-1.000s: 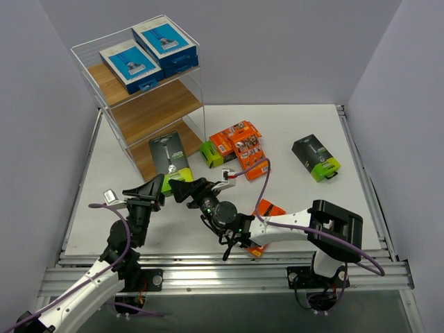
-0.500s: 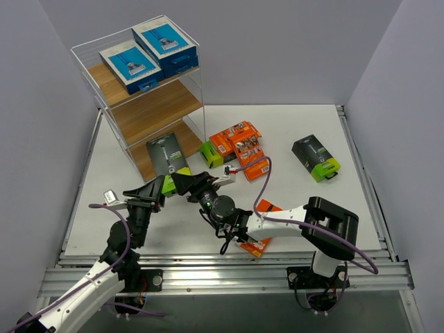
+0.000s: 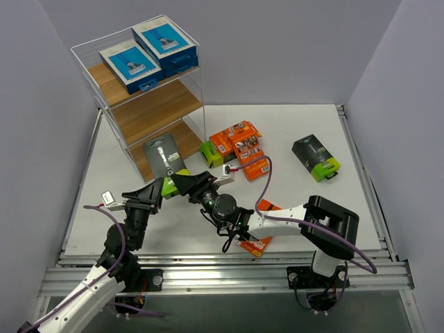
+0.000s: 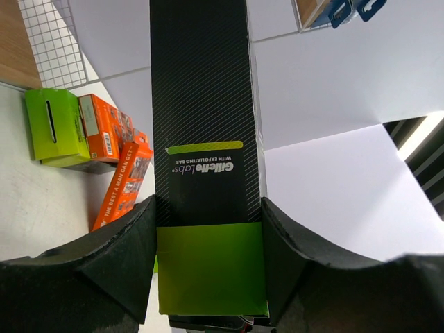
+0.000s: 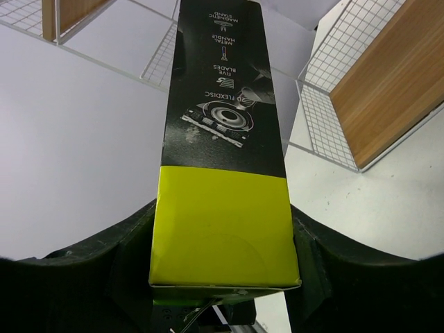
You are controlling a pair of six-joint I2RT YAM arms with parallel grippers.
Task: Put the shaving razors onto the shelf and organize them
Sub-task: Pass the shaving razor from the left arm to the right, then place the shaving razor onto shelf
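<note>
Since the earlier frame the black-and-lime razor pack [image 3: 162, 157] has stayed up in the air in front of the shelf [image 3: 149, 111], left of centre; left gripper [image 4: 208, 270] and right gripper [image 5: 222, 277] are both clamping its lime end.

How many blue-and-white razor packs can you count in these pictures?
2 blue-and-white razor packs, both on the top board of the wire-framed wooden shelf: one left, one right. Others could be hidden.

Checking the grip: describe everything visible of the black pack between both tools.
The black pack is a flat rectangular box of striped black card, with a lime-green near end and Gillette Labs lettering. It is gripped at the green end by both the left tool and the right tool, its far end pointing toward the lowest board of the shelf.
</note>
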